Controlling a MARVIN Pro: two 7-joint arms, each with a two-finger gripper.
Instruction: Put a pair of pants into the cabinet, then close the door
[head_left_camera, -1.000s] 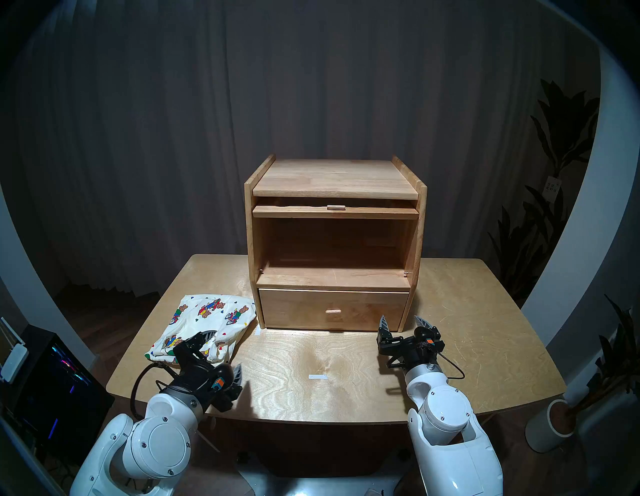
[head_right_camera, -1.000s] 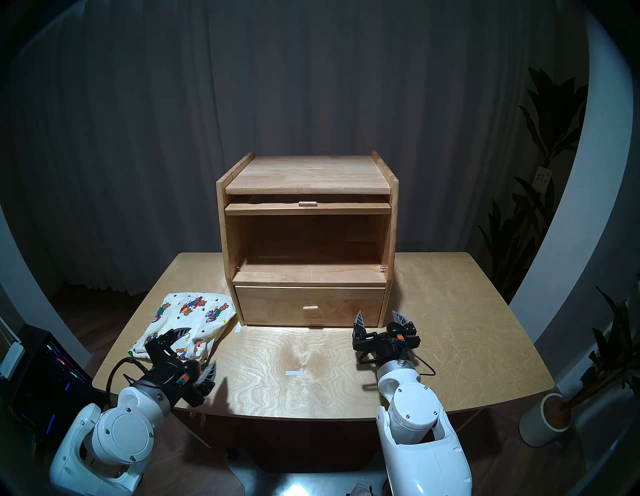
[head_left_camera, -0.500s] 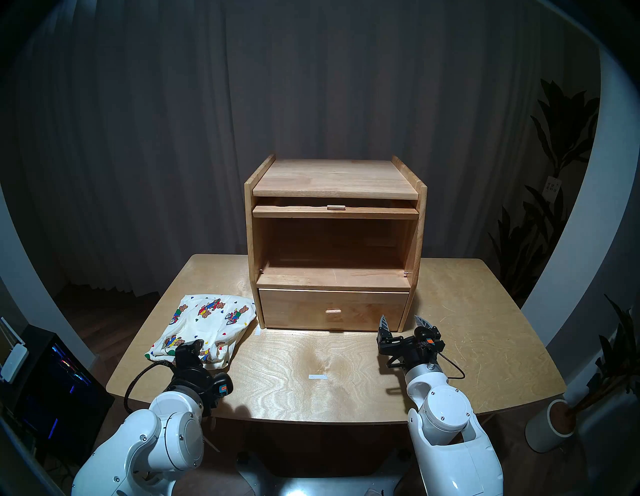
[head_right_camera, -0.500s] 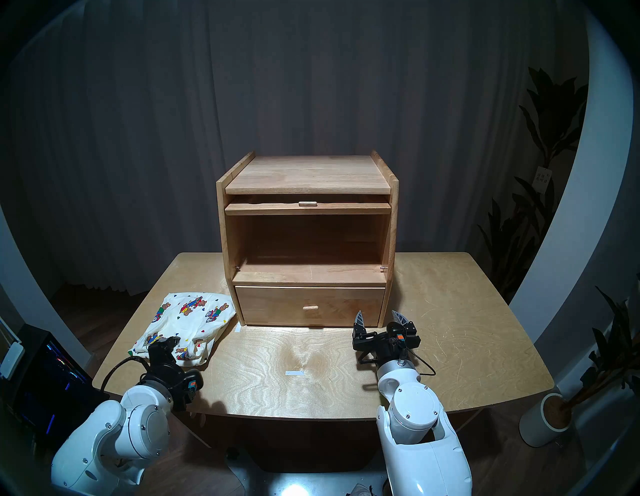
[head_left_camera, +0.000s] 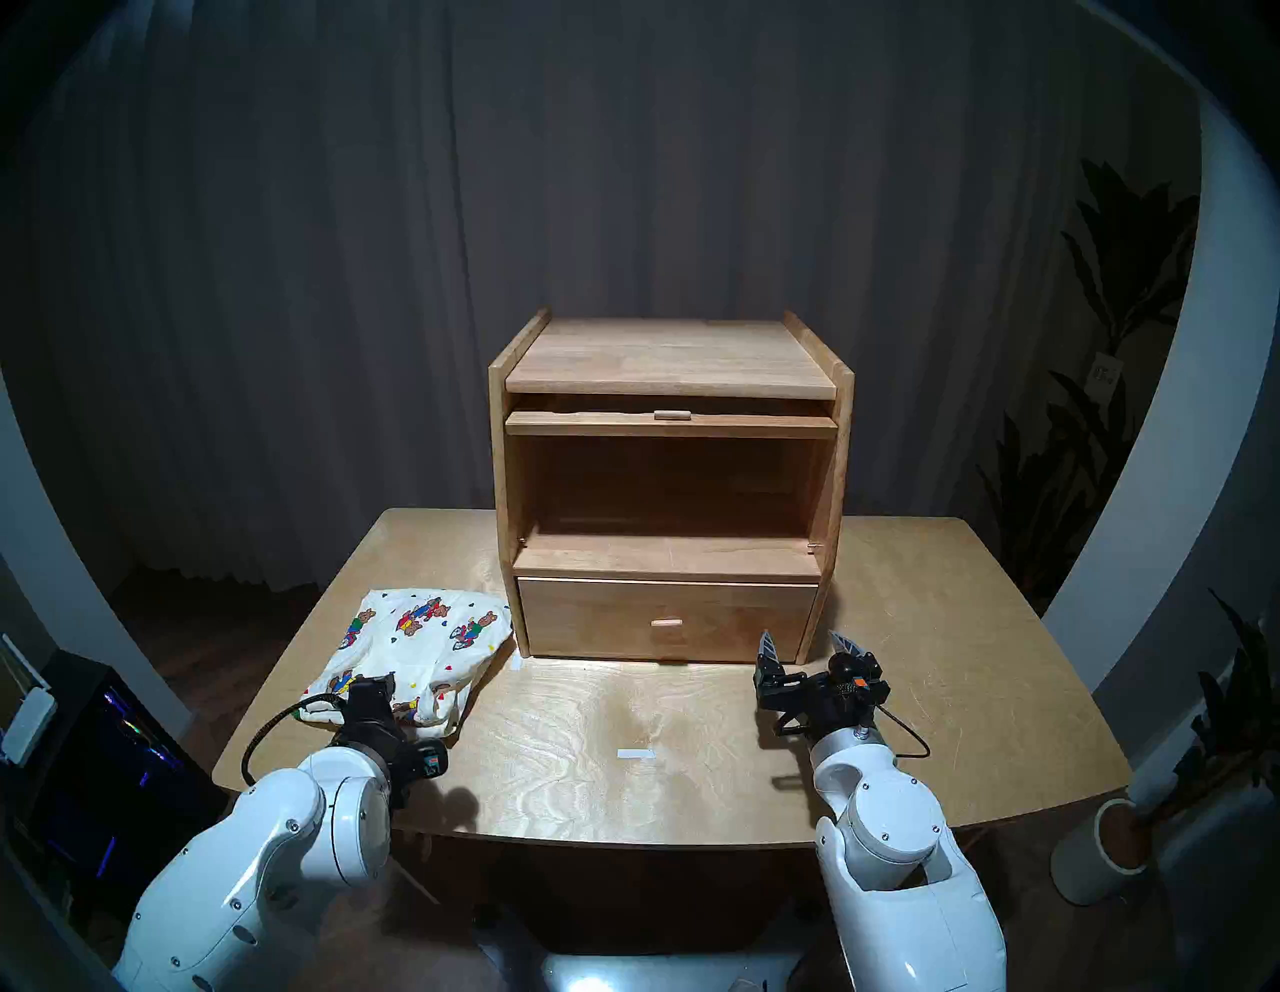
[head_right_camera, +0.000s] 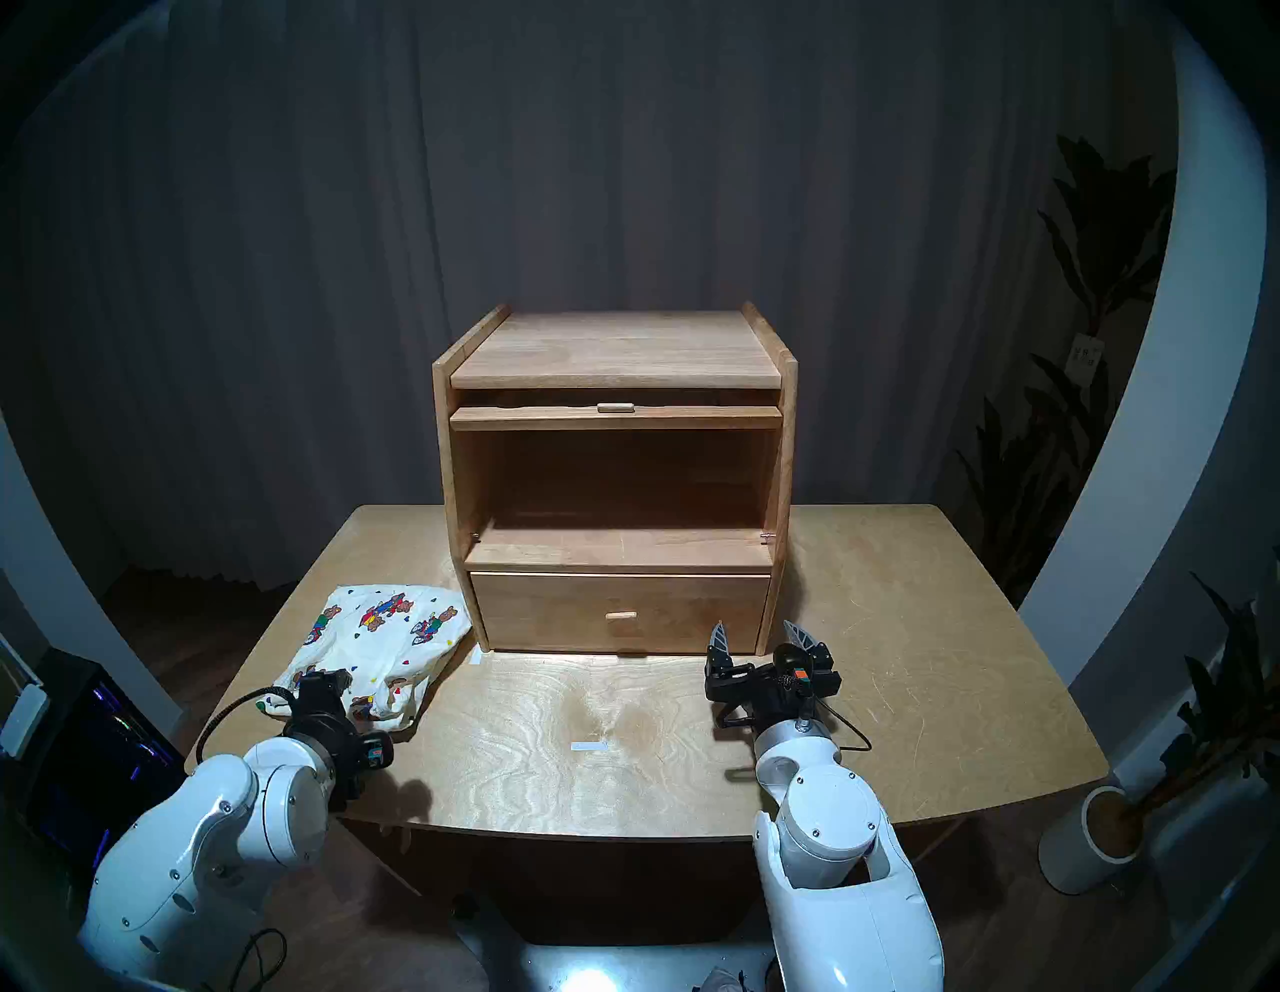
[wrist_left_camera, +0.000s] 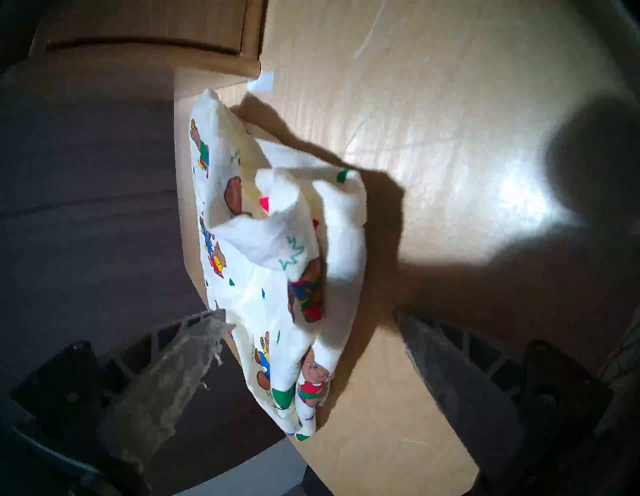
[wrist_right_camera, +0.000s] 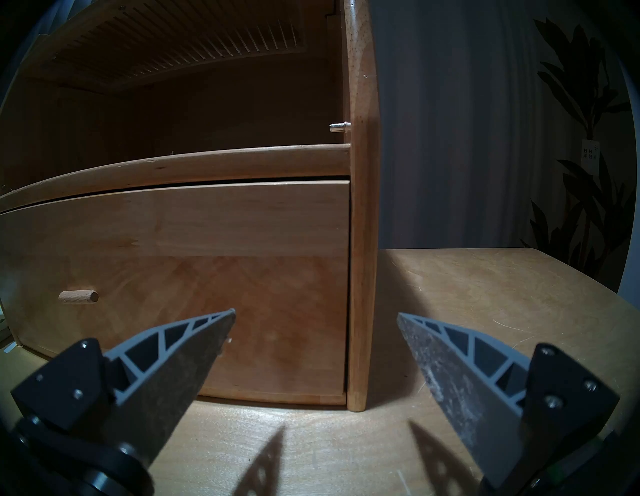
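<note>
The step in hand looks like the reach for the garment: nothing is lifted yet and the compartment stands empty.

At the left, the small cream-white cloth pants printed with teddy bears and coloured hearts (head_left_camera: 422, 654) lie crumpled on the pale plywood table (head_left_camera: 692, 748), near its left edge and just beside the cabinet's lower left corner. The left gripper (wrist_left_camera: 308, 332) hangs over the near end of the cloth, its 2 fingers spread wide with the fabric between them; whether the pads touch it I cannot tell, and it grips nothing. The next move calls for sinking onto a thick fold and closing there.

In the middle, the boxy light-wood cabinet (head_left_camera: 668, 485) shows 1 open compartment; its door, a wood flap with a small knob (head_left_camera: 670, 421), sits slid in under the top.

At the right, the right gripper (head_left_camera: 812, 645) waits before the drawer front, fingers wide apart, empty.
</note>
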